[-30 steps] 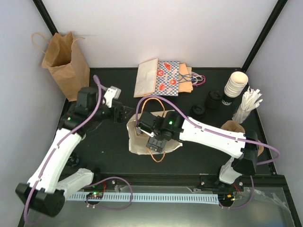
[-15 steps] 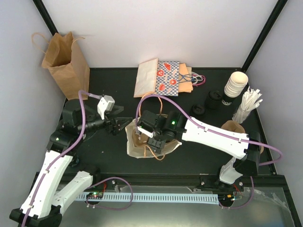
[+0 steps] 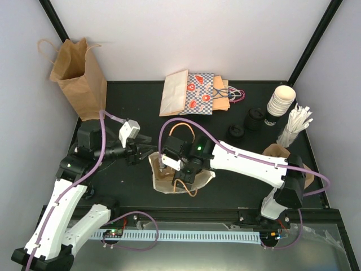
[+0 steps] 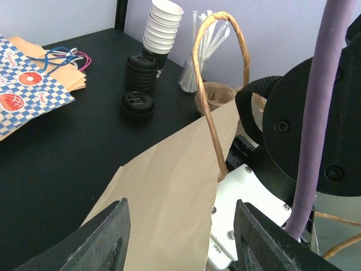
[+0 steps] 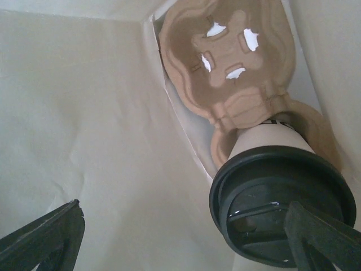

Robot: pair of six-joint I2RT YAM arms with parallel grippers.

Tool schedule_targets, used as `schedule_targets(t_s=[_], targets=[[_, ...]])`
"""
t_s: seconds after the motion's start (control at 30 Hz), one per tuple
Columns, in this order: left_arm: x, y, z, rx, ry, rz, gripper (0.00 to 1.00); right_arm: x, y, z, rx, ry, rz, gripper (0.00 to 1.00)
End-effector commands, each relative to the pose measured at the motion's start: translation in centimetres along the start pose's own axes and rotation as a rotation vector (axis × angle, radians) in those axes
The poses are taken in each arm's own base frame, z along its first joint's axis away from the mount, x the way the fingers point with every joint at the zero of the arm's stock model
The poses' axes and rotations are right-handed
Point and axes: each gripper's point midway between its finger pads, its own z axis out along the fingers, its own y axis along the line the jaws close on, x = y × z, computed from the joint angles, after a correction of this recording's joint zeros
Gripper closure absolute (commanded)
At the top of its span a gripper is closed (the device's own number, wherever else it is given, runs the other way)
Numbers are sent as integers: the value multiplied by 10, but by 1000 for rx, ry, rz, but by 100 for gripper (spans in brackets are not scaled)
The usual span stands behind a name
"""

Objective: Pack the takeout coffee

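Left gripper [image 4: 180,210] swung to one bag [image 3: 162,183] holding one lidded cup [image 5: 282,206].

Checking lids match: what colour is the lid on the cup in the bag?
The lid is black, clearest in the right wrist view.

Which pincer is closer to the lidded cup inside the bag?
Right. The right pincer is down inside the bag, open, right at the cup. The left pincer is outside, at the bag's edge, with the bag wall between its fingers.
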Motion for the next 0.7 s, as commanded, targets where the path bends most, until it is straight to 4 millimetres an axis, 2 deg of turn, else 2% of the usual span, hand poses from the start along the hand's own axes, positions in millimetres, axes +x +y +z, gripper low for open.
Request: schedule_targets(t_s=[0.0,0.1,0.27,0.43,0.57,0.67], targets=[[6,-9,1,51,19,17,48,-3,5,6,-39,-1,-15,1],[10,-5,4,39,38,10,51,-2,4,8,-39,8,-16,1],[9,-16,7,87,67,33,51,-5,-1,5,-27,-1,-12,1],[17,-22,14,121,120,46,52,-11,-9,-1,-16,-29,-3,1],[23,-18,20,95,167,62,56,-11,-13,-2,-9,-26,0,1],[20,-17,22,84,180,79,67,-12,-14,-1,-9,-28,1,1]])
